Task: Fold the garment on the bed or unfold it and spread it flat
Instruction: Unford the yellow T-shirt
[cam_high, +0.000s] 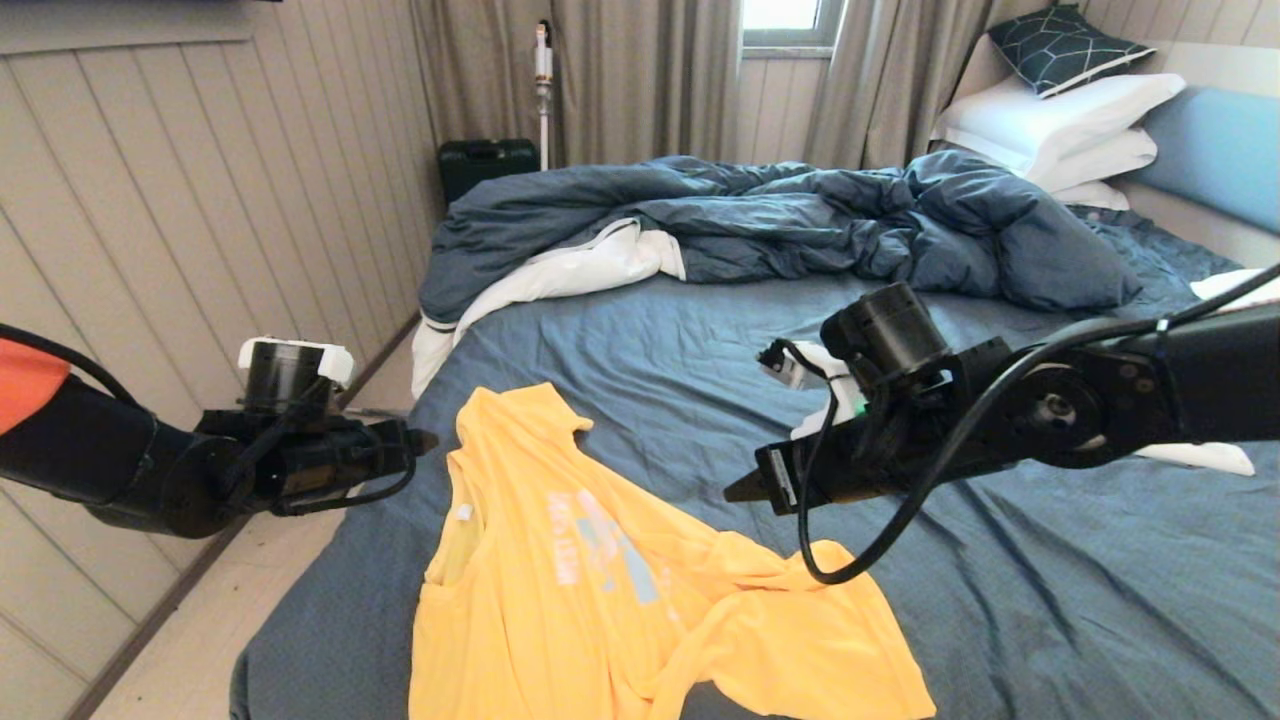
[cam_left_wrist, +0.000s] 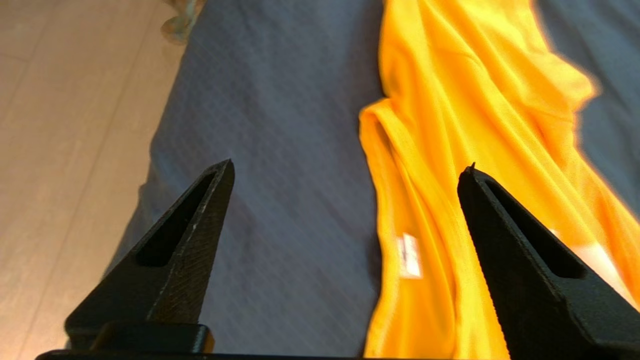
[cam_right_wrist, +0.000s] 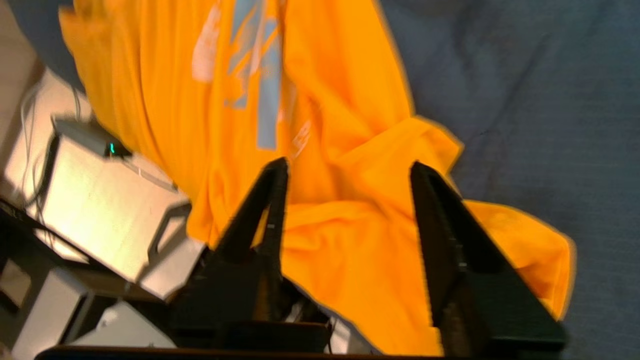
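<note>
Item: the garment (cam_high: 620, 590), lower centre of frame on the bed (cam_high: 1050, 560), rumpled with one side bunched, neither folded nor spread flat; left gripper (cam_left_wrist: 345, 172) and right gripper (cam_right_wrist: 347, 172) both hover above it, fingers parted, empty.

The head view looks forward and down from above the foot of the bed (cam_high: 640, 330), toward its pillows. Each wrist view looks close down between its gripper's fingers. All three share the garment (cam_high: 600, 590) (cam_left_wrist: 450, 125) (cam_right_wrist: 325, 125).
</note>
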